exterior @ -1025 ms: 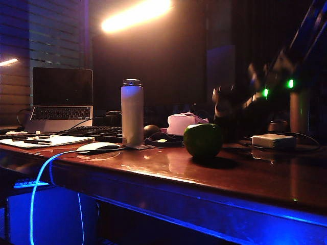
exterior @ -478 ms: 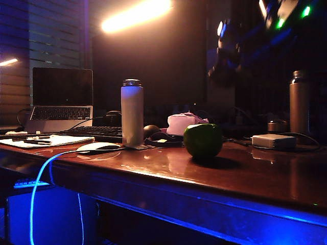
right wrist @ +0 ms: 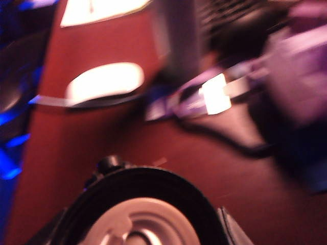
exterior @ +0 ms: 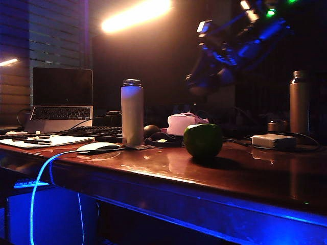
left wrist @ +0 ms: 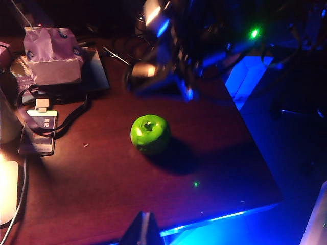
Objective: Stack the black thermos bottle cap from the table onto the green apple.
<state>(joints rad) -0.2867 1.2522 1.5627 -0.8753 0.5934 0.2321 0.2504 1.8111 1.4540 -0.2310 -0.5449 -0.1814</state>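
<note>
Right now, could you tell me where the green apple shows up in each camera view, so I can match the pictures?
Exterior view: the green apple sits on the table, right of centre, below the raised right gripper.
Left wrist view: the apple is near the middle of the picture.
Right wrist view: not in it.
Shared landmark: the white mouse appears in all three views.

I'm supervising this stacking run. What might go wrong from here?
1. The right pincer, high above the apple, grips the cap. The apple's top is rounded and dimpled, so the cap may slide off.
2. A nudge could roll the apple toward the table's nearby front edge, where the left pincer hovers.
</note>
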